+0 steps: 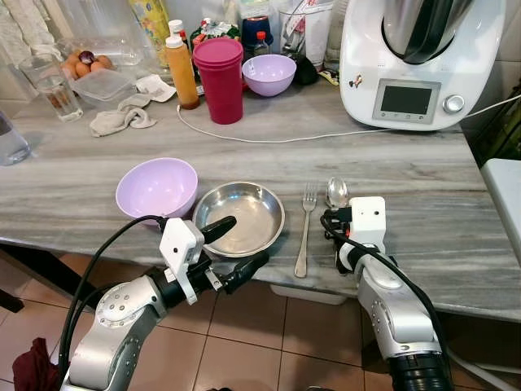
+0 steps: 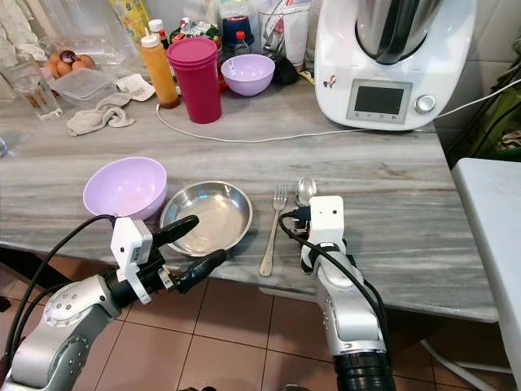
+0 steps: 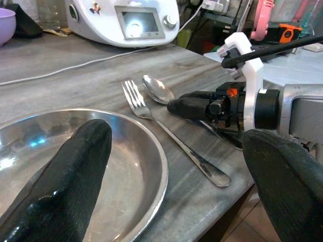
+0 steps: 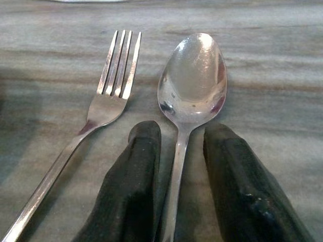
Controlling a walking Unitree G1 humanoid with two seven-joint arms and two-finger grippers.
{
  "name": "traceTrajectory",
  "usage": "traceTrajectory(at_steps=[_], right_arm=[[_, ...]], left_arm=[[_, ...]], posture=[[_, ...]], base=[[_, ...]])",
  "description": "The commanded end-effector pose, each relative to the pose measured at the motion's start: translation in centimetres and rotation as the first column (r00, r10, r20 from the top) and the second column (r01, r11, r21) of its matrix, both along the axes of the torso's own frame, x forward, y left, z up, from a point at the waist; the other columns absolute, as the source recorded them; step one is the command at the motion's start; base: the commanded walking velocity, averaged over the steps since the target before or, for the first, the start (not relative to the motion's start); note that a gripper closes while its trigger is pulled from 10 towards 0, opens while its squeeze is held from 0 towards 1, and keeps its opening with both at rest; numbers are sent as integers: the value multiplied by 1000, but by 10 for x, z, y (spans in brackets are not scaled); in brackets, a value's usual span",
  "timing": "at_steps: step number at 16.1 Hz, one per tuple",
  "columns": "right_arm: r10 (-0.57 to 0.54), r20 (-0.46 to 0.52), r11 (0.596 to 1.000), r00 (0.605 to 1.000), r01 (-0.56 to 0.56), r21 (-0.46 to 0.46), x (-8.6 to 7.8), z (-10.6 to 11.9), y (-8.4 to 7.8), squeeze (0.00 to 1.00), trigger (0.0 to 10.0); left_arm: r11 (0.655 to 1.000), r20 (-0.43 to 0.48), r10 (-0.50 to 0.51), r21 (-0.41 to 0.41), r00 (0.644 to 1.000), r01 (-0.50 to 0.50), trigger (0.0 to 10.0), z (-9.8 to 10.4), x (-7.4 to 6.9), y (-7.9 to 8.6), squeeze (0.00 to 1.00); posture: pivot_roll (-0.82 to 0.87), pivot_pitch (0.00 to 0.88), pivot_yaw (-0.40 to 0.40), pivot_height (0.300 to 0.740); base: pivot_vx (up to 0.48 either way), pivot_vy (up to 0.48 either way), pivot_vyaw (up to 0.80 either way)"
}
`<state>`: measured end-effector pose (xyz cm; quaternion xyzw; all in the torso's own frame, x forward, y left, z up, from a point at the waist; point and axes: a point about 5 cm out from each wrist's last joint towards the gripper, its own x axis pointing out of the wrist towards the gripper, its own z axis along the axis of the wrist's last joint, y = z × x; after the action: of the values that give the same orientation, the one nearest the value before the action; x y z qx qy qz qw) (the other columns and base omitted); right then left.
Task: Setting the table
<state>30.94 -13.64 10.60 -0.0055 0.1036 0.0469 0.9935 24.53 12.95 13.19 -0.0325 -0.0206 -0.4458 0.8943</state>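
Grey marble-look counter (image 1: 423,175), tiled floor below. Near front edge, in a row from robot's left: lilac bowl (image 1: 156,187), steel plate (image 1: 239,217) touching it, fork (image 1: 305,229) just beside plate, spoon (image 1: 336,194) just beside fork, both w/ handles toward robot. L gripper (image 1: 236,250) at counter edge, fingers spread wide: one finger over plate's near rim, other above the edge; holding nothing. R gripper (image 4: 180,186) low over spoon handle, fingers (image 4: 132,184) parted, one on each side of handle; gap narrow, handle runs between, no pinch seen in wrist view. Spoon bowl lies flat on counter beyond fingertips. Back of counter: white kitchen machine (image 1: 419,57) w/ screen, cable (image 1: 269,137) across surface, pink tumbler (image 1: 220,79), orange sauce bottle (image 1: 181,72), second lilac bowl (image 1: 269,74), cloth (image 1: 122,120), glass (image 1: 50,86), plastic tub (image 1: 104,85), eggs (image 1: 81,65).
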Motion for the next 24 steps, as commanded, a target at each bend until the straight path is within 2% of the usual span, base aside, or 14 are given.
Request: traceTrajectory(at_steps=[1, 7, 12, 17, 24], right_arm=[[-16, -104, 1000, 994, 17, 5, -7, -19, -4, 0, 0], [-27, -159, 999, 987, 33, 33, -11, -26, -6, 0, 0], [-14, -175, 998, 984, 25, 62, -15, -25, 0, 0, 0], [-62, -186, 990, 981, 84, 112, -21, -23, -3, 0, 0], [-107, -183, 979, 977, 136, 150, -20, -19, -5, 0, 0]], left_arm=[[1000, 1, -14, 14, 1000, 14, 10000, 1, -3, -1, 0], [1000, -2, -11, 17, 1000, 11, 10000, 1, -4, -1, 0], [1000, -2, -12, 21, 1000, 12, 10000, 1, -4, 0, 0], [1000, -3, -18, 23, 1000, 18, 10000, 2, -2, 0, 0], [999, -3, -27, 27, 1000, 27, 10000, 2, 0, -1, 0]], posture=[[-194, 120, 48, 740], [-191, 125, 47, 740], [-189, 126, 51, 740], [-192, 127, 64, 740], [-193, 124, 73, 740]], base=[[0, 0, 0], [0, 0, 0], [0, 0, 0], [0, 0, 0], [0, 0, 0]])
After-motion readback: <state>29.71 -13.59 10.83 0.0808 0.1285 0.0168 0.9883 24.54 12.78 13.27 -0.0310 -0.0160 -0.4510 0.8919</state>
